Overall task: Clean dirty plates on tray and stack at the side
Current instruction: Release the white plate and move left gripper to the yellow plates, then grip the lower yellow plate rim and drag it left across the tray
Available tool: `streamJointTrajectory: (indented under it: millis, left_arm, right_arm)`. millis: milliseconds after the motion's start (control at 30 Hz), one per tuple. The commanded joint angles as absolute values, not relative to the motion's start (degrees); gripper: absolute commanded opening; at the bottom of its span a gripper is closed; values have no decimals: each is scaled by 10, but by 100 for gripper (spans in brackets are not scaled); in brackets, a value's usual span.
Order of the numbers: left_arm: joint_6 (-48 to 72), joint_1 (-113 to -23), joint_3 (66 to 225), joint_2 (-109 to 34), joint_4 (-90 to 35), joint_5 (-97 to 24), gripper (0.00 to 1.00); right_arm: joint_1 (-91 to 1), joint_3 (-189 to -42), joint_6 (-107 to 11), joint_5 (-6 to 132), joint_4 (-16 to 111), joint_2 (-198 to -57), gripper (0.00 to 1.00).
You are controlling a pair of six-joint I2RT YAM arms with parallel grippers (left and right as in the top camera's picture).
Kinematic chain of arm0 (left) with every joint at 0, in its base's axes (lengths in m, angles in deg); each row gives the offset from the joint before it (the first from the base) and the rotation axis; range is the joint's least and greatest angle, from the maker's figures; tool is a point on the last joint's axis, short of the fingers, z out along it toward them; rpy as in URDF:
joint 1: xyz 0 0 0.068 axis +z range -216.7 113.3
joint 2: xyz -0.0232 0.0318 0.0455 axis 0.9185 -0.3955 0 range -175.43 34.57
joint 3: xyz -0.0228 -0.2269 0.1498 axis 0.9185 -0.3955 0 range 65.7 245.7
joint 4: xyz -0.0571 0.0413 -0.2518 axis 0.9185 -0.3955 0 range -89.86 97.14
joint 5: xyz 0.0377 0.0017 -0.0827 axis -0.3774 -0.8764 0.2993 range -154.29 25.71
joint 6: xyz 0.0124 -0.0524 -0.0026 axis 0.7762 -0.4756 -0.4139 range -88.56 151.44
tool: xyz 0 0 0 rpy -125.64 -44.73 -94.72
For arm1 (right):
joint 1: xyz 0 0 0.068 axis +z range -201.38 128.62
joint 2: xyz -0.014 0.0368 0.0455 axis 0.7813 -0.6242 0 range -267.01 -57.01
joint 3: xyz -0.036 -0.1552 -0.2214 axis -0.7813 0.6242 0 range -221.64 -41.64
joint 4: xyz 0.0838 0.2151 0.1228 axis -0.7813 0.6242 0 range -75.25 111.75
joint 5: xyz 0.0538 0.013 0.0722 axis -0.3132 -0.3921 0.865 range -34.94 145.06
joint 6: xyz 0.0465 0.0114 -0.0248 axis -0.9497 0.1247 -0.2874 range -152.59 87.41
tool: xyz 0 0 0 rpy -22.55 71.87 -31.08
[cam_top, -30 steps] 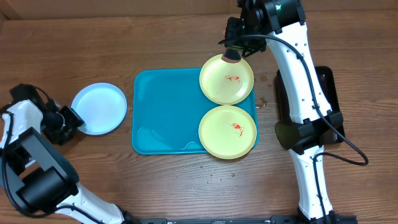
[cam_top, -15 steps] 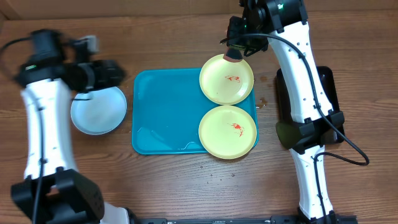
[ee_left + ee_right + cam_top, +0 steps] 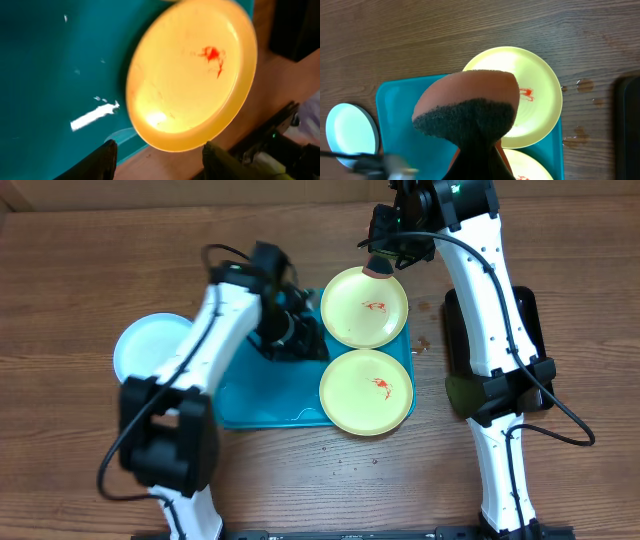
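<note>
Two pale yellow-green plates with red sauce smears lie on the turquoise tray (image 3: 250,400): the far plate (image 3: 364,307) and the near plate (image 3: 366,391). The light blue plate (image 3: 145,345) lies on the table left of the tray, partly hidden by my left arm. My left gripper (image 3: 300,340) is open and empty over the tray, just left of the yellow-green plates. The left wrist view shows the left gripper (image 3: 160,160), a smeared plate (image 3: 192,75) and the tray (image 3: 50,75). My right gripper (image 3: 378,265) is shut on an orange sponge (image 3: 470,105) above the far plate's (image 3: 535,95) back rim.
A narrow black tray (image 3: 525,330) lies to the right of the turquoise tray, under my right arm. Small wet spots (image 3: 584,86) mark the wood beside the far plate. A cardboard wall runs along the table's back edge.
My left arm has swung from the far left of the table, past the light blue plate, to over the tray. The right gripper with the sponge has hardly moved.
</note>
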State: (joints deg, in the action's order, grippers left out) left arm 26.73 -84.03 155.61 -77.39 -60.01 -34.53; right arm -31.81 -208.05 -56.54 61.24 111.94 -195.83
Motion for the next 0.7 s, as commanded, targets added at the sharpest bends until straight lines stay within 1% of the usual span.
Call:
streamJointTrajectory:
  millis: [0, 133, 300, 467, 667]
  left_arm:
    - [254, -864, 1556, -805, -625, -357, 55]
    - [246, -876, 1533, -805, -627, -402, 46]
    - [245, -879, 1471, -805, -596, -450, 41]
    - [245, -877, 1433, -805, -527, -419, 38]
    - [245, -878, 1433, -805, -502, -373, 38]
  right_arm:
    - [-320, -2094, -561, 616, 1118, -1938, 4]
    - [-320, -2094, -561, 616, 1118, -1938, 4]
    - [-320, -2094, -562, 616, 1118, -1938, 4]
    - [-320, -2094, -562, 616, 1118, -1938, 4]
    - [-320, -2094, -562, 616, 1118, -1938, 4]
